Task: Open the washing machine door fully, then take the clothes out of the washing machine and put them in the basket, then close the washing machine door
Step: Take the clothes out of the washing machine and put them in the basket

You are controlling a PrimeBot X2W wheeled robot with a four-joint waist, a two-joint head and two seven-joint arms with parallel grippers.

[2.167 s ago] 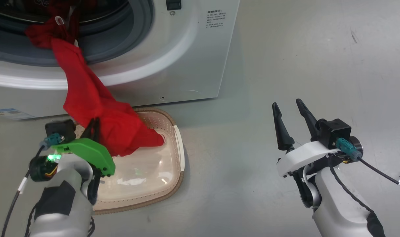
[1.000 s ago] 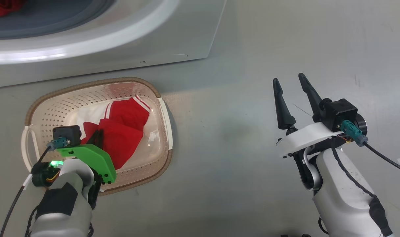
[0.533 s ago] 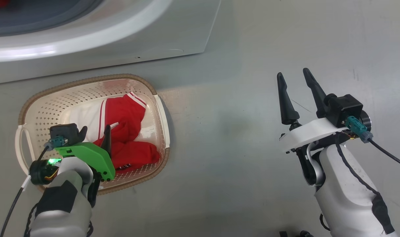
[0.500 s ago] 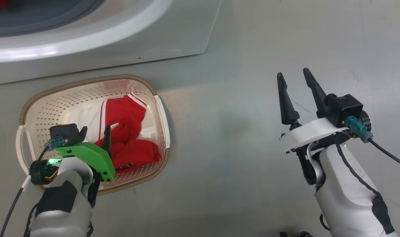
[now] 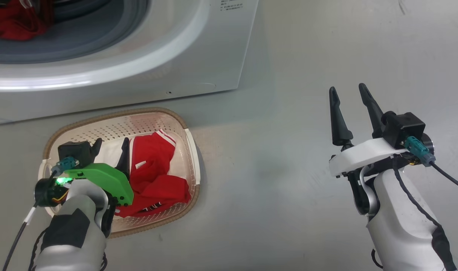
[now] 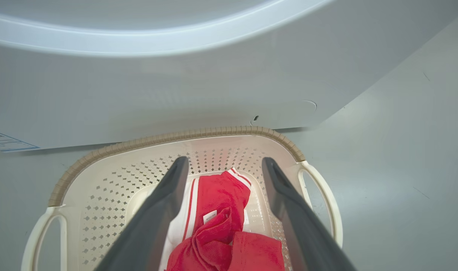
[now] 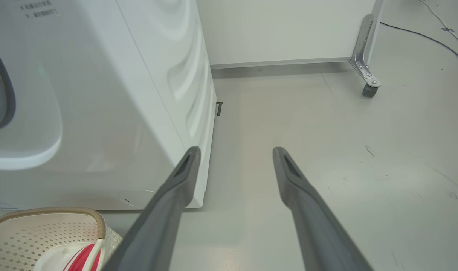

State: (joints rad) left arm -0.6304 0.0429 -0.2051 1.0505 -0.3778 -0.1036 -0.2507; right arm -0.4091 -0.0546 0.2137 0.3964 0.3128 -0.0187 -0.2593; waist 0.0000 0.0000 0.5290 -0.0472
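Note:
The cream basket (image 5: 193, 150) (image 6: 101, 180) (image 7: 63, 218) stands on the floor in front of the white washing machine (image 5: 199, 56) (image 6: 214, 82) (image 7: 146, 94). Red clothes (image 5: 153, 173) (image 6: 221, 195) with white trim lie loose inside it. More red clothes (image 5: 14, 22) lie in the drum opening at the top left. My left gripper (image 5: 112, 145) (image 6: 223, 163) hangs open above the basket, with nothing between its fingers. My right gripper (image 5: 349, 90) (image 7: 236, 150) stands open over bare floor, to the right. The washing machine door is out of view.
The grey floor (image 5: 289, 94) stretches to the right of the washer. A white panel on a castor (image 7: 368, 90) stands behind, with a cable (image 7: 421, 35) lying on the floor near it.
My left gripper has opened and let go of the red garment, which now lies in the basket. The camera has tilted up, so the drum opening shows again.

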